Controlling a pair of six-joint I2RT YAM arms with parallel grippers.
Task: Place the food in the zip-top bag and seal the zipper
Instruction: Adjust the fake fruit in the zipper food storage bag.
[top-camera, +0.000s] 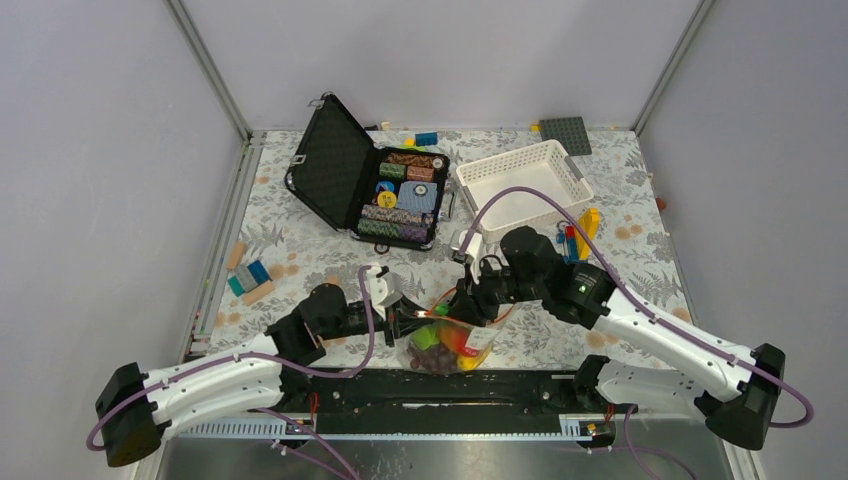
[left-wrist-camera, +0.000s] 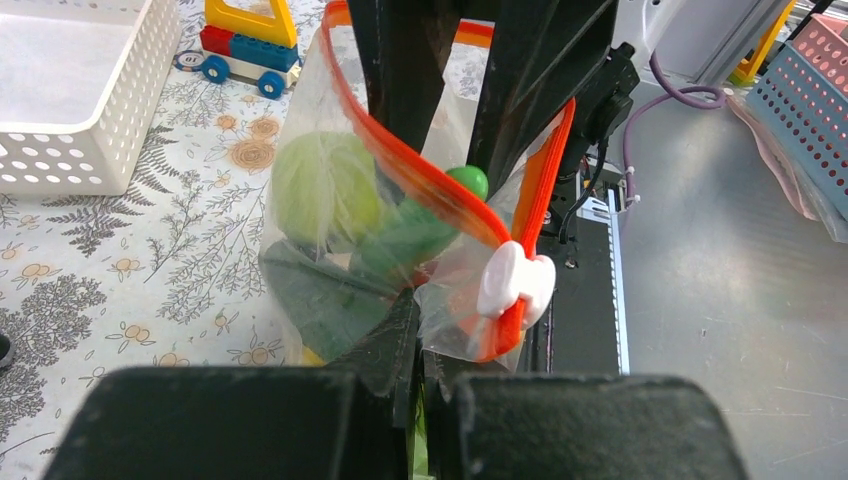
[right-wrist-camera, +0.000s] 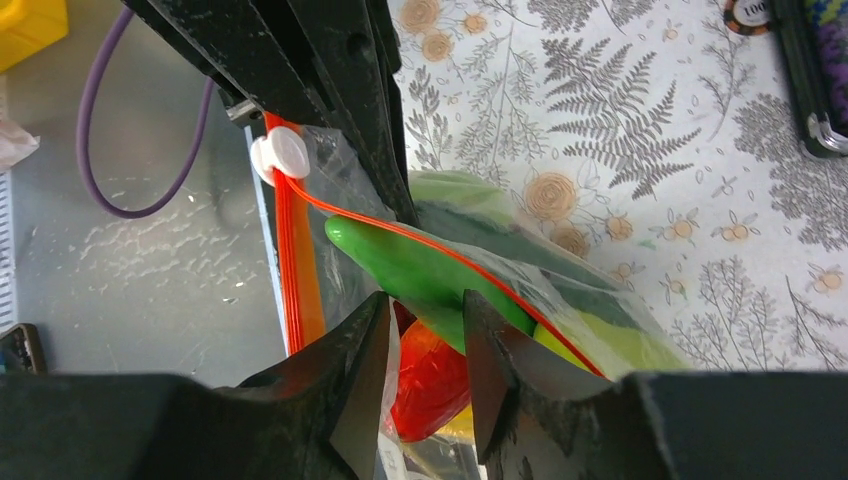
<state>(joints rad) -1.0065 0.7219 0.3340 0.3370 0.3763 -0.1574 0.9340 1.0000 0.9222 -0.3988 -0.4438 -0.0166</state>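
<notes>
Zip-top bag (top-camera: 452, 345) sits at the very near edge of the table (top-camera: 300, 250), hard against the black rail (top-camera: 450, 385) between my two arm bases. On that side I have only the rail and the grey metal shelf (left-wrist-camera: 720, 300) beyond it.

My left gripper (top-camera: 410, 325) is pressed together on the clear film at the bag's left end, just beside the white slider (left-wrist-camera: 513, 280). My right gripper (right-wrist-camera: 425, 300) reaches in from the far side with its jaws partly spread across the bag's mouth. I cannot tell whether they press on anything.

The zipper (left-wrist-camera: 420, 188) gapes, its two strips parting from the slider (which is at the left gripper's end). The food (top-camera: 445, 342) is inside the bag:
- a green cucumber (right-wrist-camera: 420, 270) up at the mouth
- a pale green pear (left-wrist-camera: 325, 185)
- a red-orange mango (right-wrist-camera: 430, 385)
- dark grapes (top-camera: 430, 358)

Past the bag there is a band of bare patterned cloth for moving. A few loose bricks (top-camera: 250, 278) lie near the table's left edge. A yellow and red brick toy (top-camera: 578, 235) stands close by my right arm, just beside the white lattice basket (top-camera: 505, 160).

The black case (top-camera: 335, 170) lies open to the left of the basket, its lid tilted up, with chip stacks (top-camera: 405, 195) packed in its tray. A grey baseplate (top-camera: 566, 135) lies at the far edge, by the enclosure wall.
</notes>
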